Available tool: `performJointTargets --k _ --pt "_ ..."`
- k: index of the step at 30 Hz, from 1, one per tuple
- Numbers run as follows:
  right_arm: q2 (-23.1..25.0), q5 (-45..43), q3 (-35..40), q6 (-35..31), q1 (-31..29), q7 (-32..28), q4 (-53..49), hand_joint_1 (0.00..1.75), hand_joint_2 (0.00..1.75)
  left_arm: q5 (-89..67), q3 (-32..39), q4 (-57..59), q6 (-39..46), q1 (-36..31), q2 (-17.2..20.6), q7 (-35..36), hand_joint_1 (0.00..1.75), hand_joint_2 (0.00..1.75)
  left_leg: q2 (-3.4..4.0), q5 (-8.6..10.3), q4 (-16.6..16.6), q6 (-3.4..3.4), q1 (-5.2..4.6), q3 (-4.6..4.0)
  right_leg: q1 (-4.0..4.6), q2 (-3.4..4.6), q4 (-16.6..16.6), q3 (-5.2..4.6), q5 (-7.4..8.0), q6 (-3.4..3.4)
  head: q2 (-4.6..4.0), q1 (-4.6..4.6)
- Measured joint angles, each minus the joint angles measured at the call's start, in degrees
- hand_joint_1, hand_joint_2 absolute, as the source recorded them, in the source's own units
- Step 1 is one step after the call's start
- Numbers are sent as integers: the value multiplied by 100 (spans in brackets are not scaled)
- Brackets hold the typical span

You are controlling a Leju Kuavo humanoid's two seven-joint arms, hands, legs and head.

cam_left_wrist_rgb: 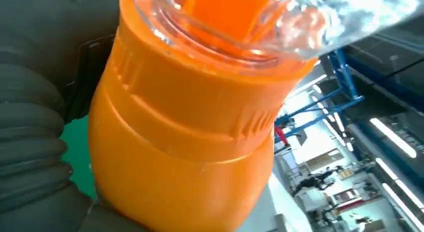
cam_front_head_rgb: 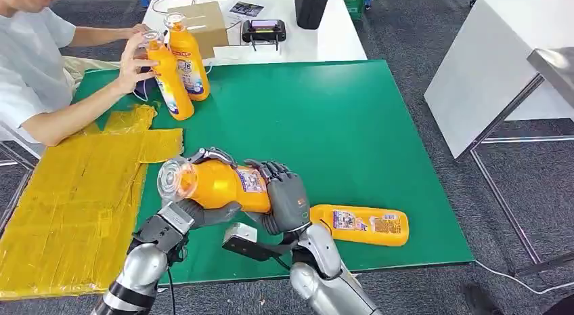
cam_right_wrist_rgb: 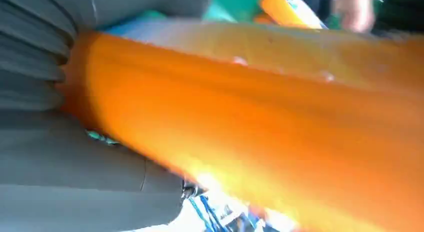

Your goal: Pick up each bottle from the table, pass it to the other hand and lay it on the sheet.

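Observation:
An orange bottle [cam_front_head_rgb: 216, 183] with a clear cap hangs on its side over the front of the green mat [cam_front_head_rgb: 338, 125]. My left hand [cam_front_head_rgb: 193, 210] grips it near the cap end, and my right hand [cam_front_head_rgb: 288, 200] wraps its labelled body. The left wrist view shows the bottle's shoulder [cam_left_wrist_rgb: 190, 142] against the left hand [cam_left_wrist_rgb: 35, 142]; the right wrist view shows its side [cam_right_wrist_rgb: 250, 117] against the right hand [cam_right_wrist_rgb: 60, 162]. A second orange bottle [cam_front_head_rgb: 359, 224] lies flat at the front right. The yellow sheet [cam_front_head_rgb: 74, 200] lies to the left.
Two more orange bottles [cam_front_head_rgb: 169, 78] [cam_front_head_rgb: 188, 57] stand at the mat's back left, where a seated person's hand [cam_front_head_rgb: 132, 68] touches the nearer one. Behind them sit a cardboard box [cam_front_head_rgb: 206, 24] and a black device [cam_front_head_rgb: 264, 30]. A white table [cam_front_head_rgb: 487, 71] stands to the right.

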Motion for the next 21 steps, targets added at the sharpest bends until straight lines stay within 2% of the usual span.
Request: performJointTargets --k 17,21 --pt "-44 -661 -256 -136 360 -433 -1137 0 175 -190 219 -256 386 -199 120 85 175 175 1 0 0 0 0 0 0 0 0 0 0 0 0 0" --pt "-63 -696 -345 -193 376 -448 -1283 0 175 -767 324 -256 821 -241 162 192 175 175 2 1 0 0 0 0 0 1 0 -2 0 0 0 0"
